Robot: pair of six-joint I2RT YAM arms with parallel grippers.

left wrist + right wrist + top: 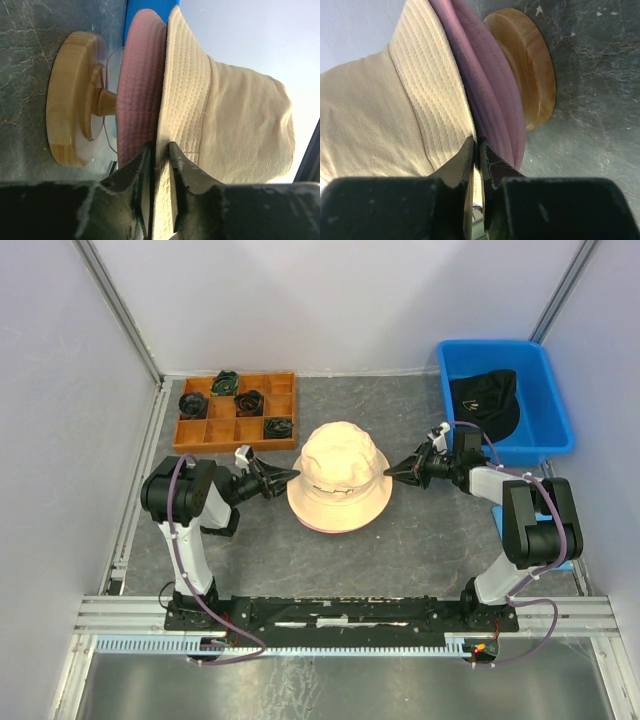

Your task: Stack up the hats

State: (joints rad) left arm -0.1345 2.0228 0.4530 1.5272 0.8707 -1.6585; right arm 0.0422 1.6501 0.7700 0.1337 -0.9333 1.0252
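A beige hat [340, 475] sits on top of a pink hat [140, 90] on a wooden stand [75, 100] in the middle of the table. My left gripper [293, 475] is at the beige hat's left brim. In the left wrist view its jaws [160, 146] stand slightly parted with the brim loose between them. My right gripper [390, 472] is at the right brim. Its jaws [476, 142] are pinched on the beige brim, just above the pink hat [495, 100]. A black hat [487, 400] lies in the blue bin.
The blue bin [555, 435] stands at the back right. A wooden divided tray [200, 435] with several small dark coiled bundles is at the back left. White walls close in the table on three sides.
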